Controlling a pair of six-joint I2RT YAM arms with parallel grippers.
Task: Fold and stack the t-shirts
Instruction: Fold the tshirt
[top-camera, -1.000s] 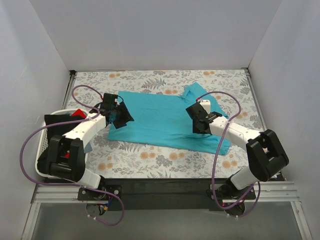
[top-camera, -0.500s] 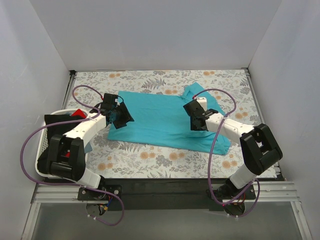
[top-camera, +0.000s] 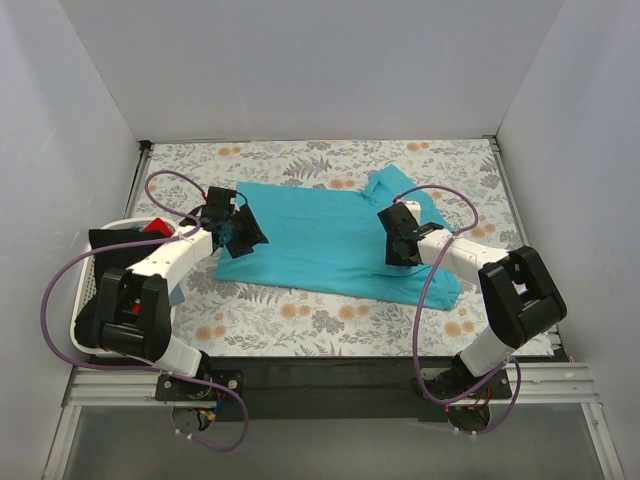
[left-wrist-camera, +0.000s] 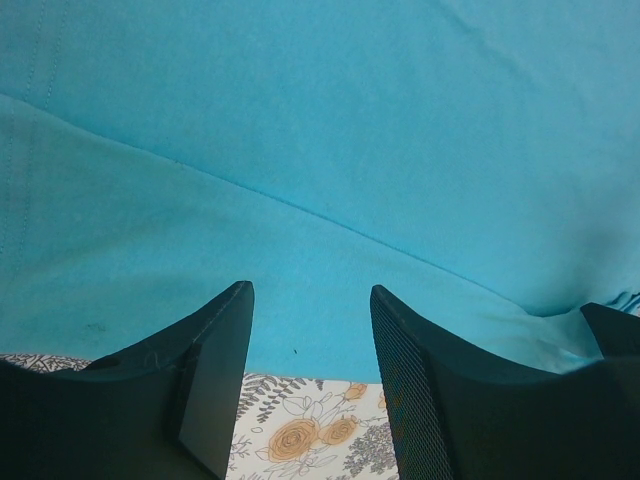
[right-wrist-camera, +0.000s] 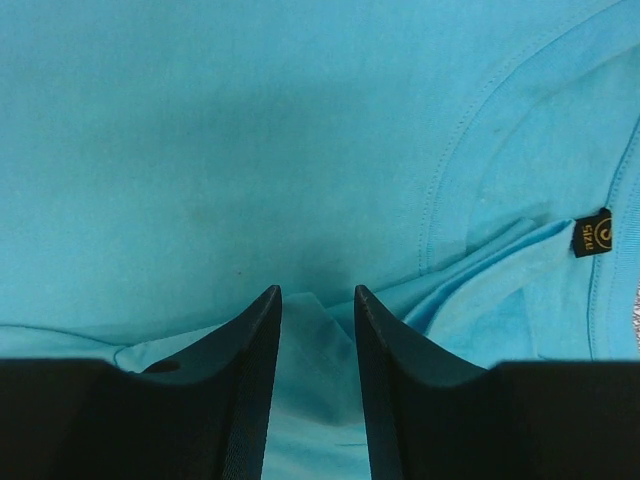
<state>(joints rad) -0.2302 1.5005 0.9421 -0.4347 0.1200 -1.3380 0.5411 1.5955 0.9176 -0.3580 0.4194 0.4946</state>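
A plain turquoise t-shirt lies spread on the floral table top. My left gripper hovers at its left edge. In the left wrist view the gripper is open and empty, with the shirt's hem and bare table between the fingers. My right gripper sits on the shirt's right part near the collar. In the right wrist view the gripper has its jaws narrowed on a raised fold of the turquoise cloth. A red shirt and a black shirt lie in the basket.
A white slatted basket stands at the left edge of the table beside the left arm. White walls enclose the table on three sides. The shirt's neck label shows at the right of the right wrist view.
My right gripper moved down a little toward the shirt and narrowed its jaws. The left arm and the shirt's outline have not visibly moved.
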